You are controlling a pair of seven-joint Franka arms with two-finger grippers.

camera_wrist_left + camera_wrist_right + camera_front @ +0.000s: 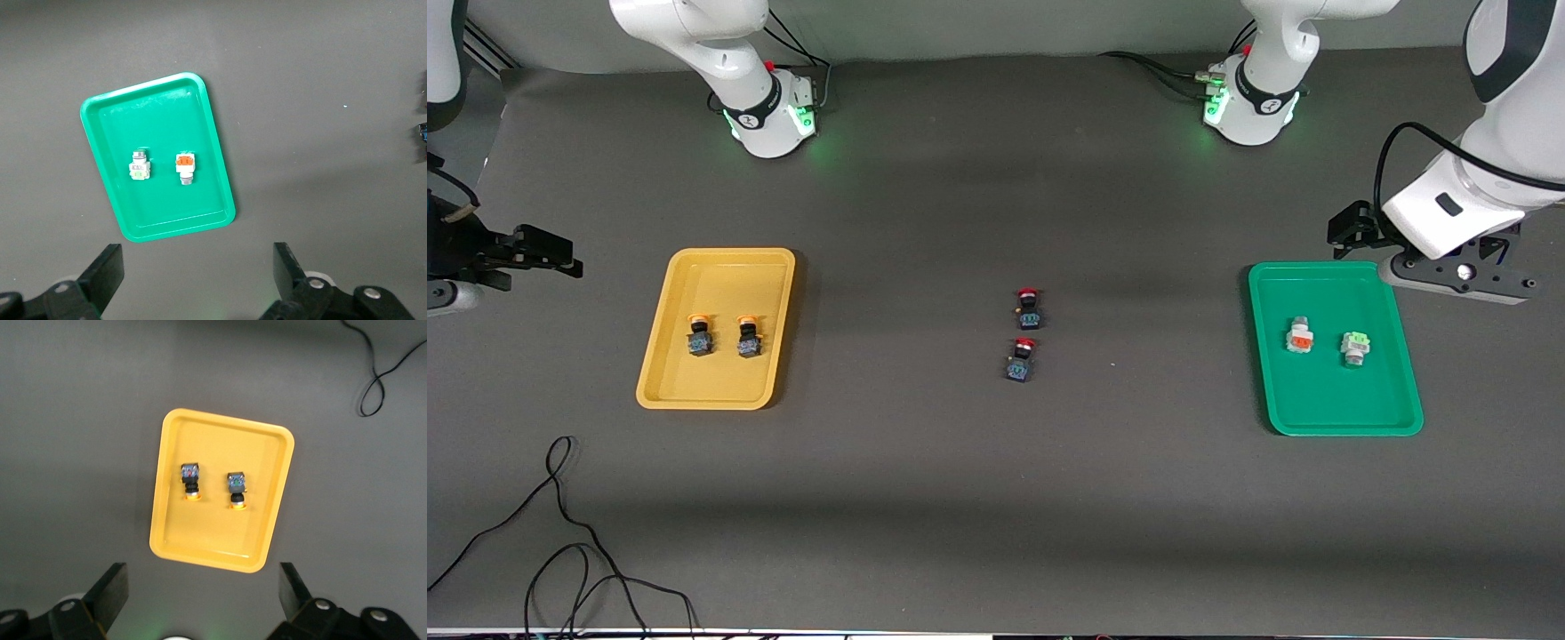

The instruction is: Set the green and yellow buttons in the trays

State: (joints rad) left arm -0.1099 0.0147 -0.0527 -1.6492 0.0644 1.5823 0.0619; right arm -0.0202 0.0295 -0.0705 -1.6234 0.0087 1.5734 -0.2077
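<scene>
**Stock check: four buttons trayed, both arms drawn back**

Loose black cable (560,533) lies nearest the camera, at the right arm's end of the table; not a task item.

Green tray (1334,418), long axis running toward the camera, left arm's end. Holds two white-bodied buttons side by side: the orange-red-faced button (1300,335) and the green-faced button (1356,347), apart from each other and from the rim.

Yellow tray (703,391), same orientation, right arm's end. Holds two black-bodied buttons with yellow caps (700,335) (748,335), side by side, not touching.

Two red-capped buttons (1029,308) (1022,359) sit mid-table between the trays, one nearer the camera than the other; I judge them no part of the sort.

Left gripper (199,280): fingers spread wide, holding nothing, up over bare table just off the green tray's base-side corner; the tray lies ahead of it in its wrist view.

Right gripper (203,593): fingers spread, empty, up over bare table off the yellow tray's outer side.

Judgement: I count nothing left to carry; each arm is the nearer one to its own tray and appears to wait.
</scene>
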